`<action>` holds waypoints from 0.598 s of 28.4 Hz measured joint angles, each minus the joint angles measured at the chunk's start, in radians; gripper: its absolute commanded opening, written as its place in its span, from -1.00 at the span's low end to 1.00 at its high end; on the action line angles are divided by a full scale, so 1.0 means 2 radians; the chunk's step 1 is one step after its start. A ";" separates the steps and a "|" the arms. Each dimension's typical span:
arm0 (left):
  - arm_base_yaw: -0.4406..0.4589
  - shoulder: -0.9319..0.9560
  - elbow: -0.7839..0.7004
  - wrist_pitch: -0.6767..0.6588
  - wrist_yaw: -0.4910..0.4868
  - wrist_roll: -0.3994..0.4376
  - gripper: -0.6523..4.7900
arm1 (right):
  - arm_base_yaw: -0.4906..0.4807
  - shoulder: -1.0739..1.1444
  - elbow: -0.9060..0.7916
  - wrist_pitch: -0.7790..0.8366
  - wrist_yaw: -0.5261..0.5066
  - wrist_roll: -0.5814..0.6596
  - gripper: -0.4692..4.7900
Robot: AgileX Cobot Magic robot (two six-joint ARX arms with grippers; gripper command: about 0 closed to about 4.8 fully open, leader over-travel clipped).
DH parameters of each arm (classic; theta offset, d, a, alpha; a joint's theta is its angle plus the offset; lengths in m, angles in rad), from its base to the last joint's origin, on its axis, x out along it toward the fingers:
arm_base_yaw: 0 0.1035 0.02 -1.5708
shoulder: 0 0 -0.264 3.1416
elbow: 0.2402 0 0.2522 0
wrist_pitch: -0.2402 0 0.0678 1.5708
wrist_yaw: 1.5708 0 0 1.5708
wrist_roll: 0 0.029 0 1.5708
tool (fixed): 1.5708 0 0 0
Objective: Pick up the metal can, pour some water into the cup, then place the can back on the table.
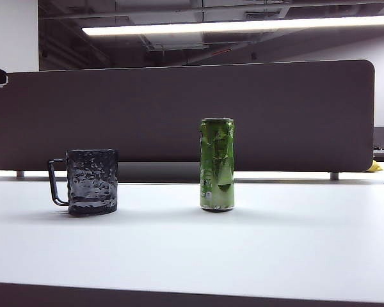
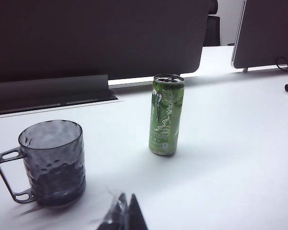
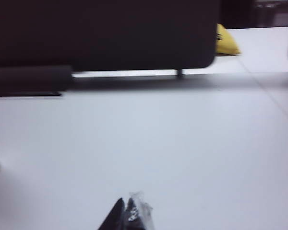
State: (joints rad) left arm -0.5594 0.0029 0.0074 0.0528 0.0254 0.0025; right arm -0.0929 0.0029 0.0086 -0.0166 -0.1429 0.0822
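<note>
The white worktop [image 1: 192,249] carries the metal can [image 1: 217,164] upright mid-surface, the cup [image 1: 92,181] well apart on its left. Both hands sit back, fingers together and empty: left hand [image 2: 125,213], right hand [image 3: 127,215]. The right hand should part wide, approach level, and grip the dented can mid-body.

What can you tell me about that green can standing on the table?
The metal can is tall, slim and bright green, with silver rims, pale lettering and a dark claw-like mark. Its thin wall looks dented and crinkled. It stands upright on the white table, to the right of the cup in the exterior view, apart from it and taller. Nothing but the table touches it; no end effector is at it.
</note>
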 measured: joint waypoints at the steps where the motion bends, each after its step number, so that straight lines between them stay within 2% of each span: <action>1: 0.000 0.000 0.000 0.000 0.000 0.000 -0.78 | 0.000 0.000 0.000 0.010 -0.021 0.012 -0.77; 4: 0.000 0.000 0.000 0.000 0.000 0.000 -0.78 | 0.000 0.000 0.000 0.049 -0.069 0.038 -0.77; 8: 0.000 0.000 0.000 0.000 0.000 0.000 -0.78 | 0.002 0.000 0.000 0.112 -0.105 0.075 -0.77; 12: 0.000 0.000 0.000 0.000 0.000 0.000 -0.78 | 0.023 0.006 0.020 0.150 -0.090 0.141 -0.77; 16: 0.000 0.000 0.000 0.000 0.000 0.000 -0.78 | 0.057 0.056 0.078 0.171 -0.083 0.153 -0.76; 17: 0.000 0.000 0.000 0.000 0.000 0.000 -0.78 | 0.066 0.077 0.092 0.183 -0.080 0.151 -0.67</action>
State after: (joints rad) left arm -0.5594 0.0029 0.0074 0.0525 0.0254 0.0025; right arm 0.0383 0.1566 0.1917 0.3492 -0.3038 0.3836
